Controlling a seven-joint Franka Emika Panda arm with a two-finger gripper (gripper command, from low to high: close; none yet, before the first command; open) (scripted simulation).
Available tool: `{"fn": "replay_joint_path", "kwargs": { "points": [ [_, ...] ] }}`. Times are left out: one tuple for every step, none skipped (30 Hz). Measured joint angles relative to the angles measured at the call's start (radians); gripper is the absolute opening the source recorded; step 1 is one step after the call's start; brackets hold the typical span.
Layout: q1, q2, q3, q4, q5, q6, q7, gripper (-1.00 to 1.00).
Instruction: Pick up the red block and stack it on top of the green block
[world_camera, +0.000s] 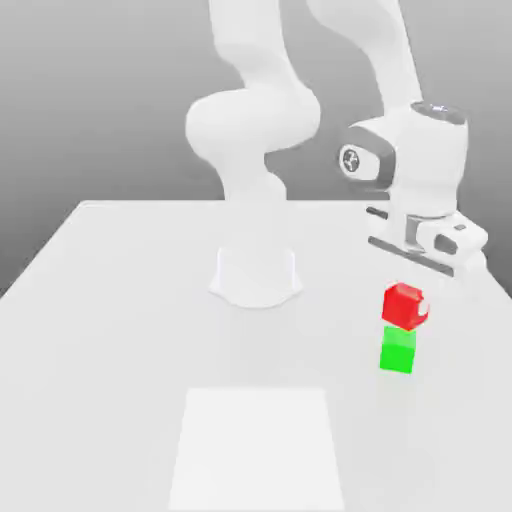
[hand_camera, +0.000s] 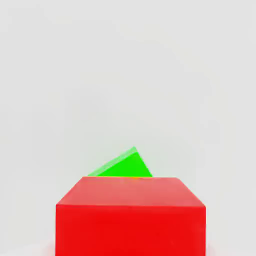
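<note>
Exterior view, desk (world_camera: 120, 300): white surface carrying the arm's base and the green block.
Arm (world_camera: 255, 130): white, rising from its base behind the green block, bending over it.
Hand (world_camera: 425, 300): just above the green block; a pale fingertip presses the red block's side; it grips the red block.
Red block (world_camera: 404, 305): directly over the green block, slightly tilted; contact unclear.
Green block (world_camera: 398, 350): on the desk.

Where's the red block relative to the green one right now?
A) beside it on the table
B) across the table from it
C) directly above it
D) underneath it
C: in the exterior view the red block sits directly above the green block, below the gripper.
</note>
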Motion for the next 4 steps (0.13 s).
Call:
{"fn": "replay_joint_path", "kwargs": {
  "points": [
    [-0.006, 0.034, -0.005, 0.001, -0.024, 0.033, 0.016, 1.00],
    [-0.007, 0.034, -0.005, 0.001, -0.024, 0.033, 0.016, 1.00],
    [-0.006, 0.034, -0.005, 0.001, -0.024, 0.033, 0.016, 1.00],
    [-0.007, 0.034, -0.005, 0.001, -0.024, 0.033, 0.016, 1.00]
  ]
}}
